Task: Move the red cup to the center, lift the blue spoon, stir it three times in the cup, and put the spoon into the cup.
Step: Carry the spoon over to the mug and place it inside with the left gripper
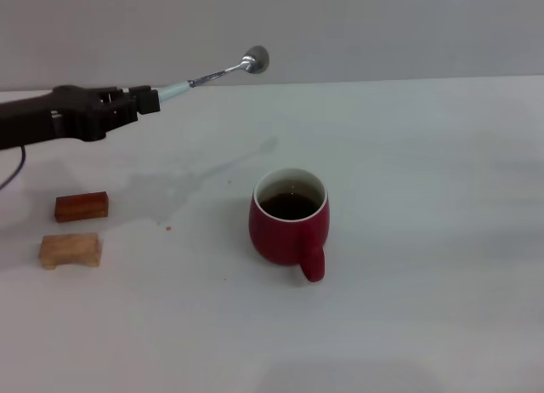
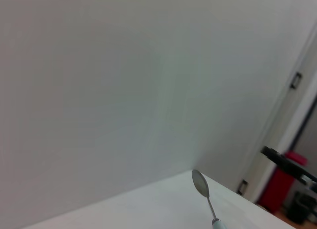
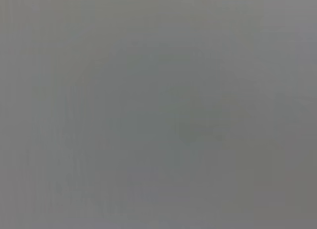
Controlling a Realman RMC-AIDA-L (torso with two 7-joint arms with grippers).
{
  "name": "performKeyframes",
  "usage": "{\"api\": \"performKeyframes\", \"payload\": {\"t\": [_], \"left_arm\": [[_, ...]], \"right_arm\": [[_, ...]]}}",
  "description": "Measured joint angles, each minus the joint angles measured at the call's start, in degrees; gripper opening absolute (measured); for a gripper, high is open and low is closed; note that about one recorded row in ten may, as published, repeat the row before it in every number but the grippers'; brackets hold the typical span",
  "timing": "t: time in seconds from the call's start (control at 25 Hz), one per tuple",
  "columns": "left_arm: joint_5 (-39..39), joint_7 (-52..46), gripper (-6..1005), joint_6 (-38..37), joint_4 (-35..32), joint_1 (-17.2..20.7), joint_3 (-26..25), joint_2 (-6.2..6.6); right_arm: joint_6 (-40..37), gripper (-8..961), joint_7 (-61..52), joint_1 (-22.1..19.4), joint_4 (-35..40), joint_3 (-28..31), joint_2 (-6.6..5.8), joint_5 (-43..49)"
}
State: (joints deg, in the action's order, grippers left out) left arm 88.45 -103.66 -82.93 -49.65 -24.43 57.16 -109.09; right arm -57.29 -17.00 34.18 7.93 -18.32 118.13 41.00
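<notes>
Left gripper [image 1: 144, 99], arm reaching in horizontally from the far left, fingers clamped on the blue spoon [image 1: 223, 72], bowl raised toward the far right. Red cup [image 1: 289, 224] stands upright at centre, handle toward the near side, well apart from the spoon. Right gripper not visible.

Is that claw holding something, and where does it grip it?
Yes. The left claw holds the blue spoon by its pale handle end, with the metal bowl sticking out in the air.

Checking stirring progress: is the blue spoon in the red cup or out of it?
Out. The left gripper holds the blue spoon in the air, behind and to the left of the upright red cup.
</notes>
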Motion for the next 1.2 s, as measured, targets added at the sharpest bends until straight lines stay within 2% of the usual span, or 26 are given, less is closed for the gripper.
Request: {"api": "performKeyframes", "payload": {"t": [0.04, 0.12, 0.28, 0.52, 0.84, 1.2], "left_arm": [[4.03, -4.15, 132, -3.14, -2.48, -1.0, -3.24, 0.11], [4.03, -4.15, 132, -3.14, -2.48, -1.0, -3.24, 0.11], [10.89, -11.53, 132, -8.57, -7.47, -3.25, -6.79, 0.94], [17.74, -15.74, 132, -10.22, -10.39, -5.95, -7.13, 1.11], [27.24, -19.89, 133, -15.48, -15.42, -10.76, -7.19, 0.36], [34.26, -21.17, 133, -17.82, -17.05, -15.08, -7.23, -0.34]], "right_arm": [[0.39, 443, 0.01, 0.0, -0.03, -0.05, 0.0, 0.09], [0.63, 442, 0.01, 0.03, -0.03, -0.05, 0.0, 0.12], [1.12, 442, 0.03, 0.26, -0.03, -0.05, 0.0, 0.17], [1.38, 442, 0.06, 0.66, -0.03, -0.06, 0.0, 0.19], [2.55, 443, 0.21, 0.89, -0.3, -0.11, 0.0, -0.02], [2.81, 443, 0.22, 0.89, -0.4, 0.1, 0.0, -0.13]]}}
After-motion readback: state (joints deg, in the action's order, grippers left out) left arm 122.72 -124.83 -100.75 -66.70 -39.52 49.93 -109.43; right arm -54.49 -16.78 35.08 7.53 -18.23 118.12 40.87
